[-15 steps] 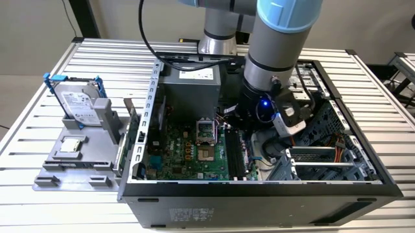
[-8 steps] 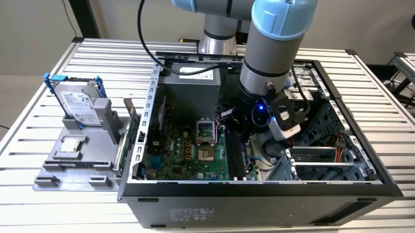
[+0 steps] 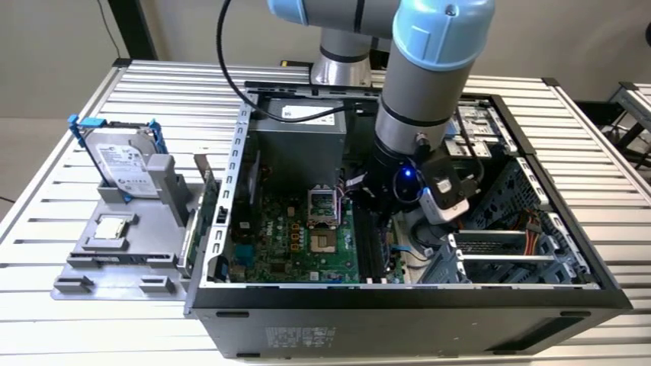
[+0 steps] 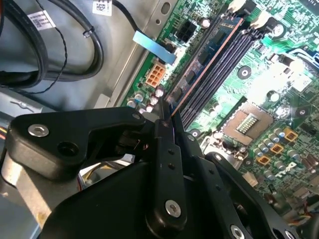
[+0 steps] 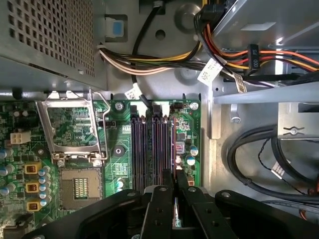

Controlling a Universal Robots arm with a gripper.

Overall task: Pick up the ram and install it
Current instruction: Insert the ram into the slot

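The ram point(image 4: 209, 52) is a thin dark board with a copper-coloured edge. It is seen edge-on and lies along the outermost of the black memory slots point(image 4: 234, 55), on the side nearest the case wall. My gripper point(image 4: 167, 117) is shut on the ram's middle, with the black fingers point(image 5: 162, 196) pressed together over the slots. In the exterior view the gripper point(image 3: 374, 216) reaches down into the open computer case above the green motherboard point(image 3: 295, 244). Whether the ram is seated in the slot cannot be told.
An open processor socket point(image 5: 79, 184) lies beside the slots. Bundled power cables point(image 5: 149, 64) and black cables point(image 4: 75, 55) run close by. Outside the case, at the exterior view's left, a grey holder carries a hard drive point(image 3: 124, 164) and a square chip point(image 3: 110, 229).
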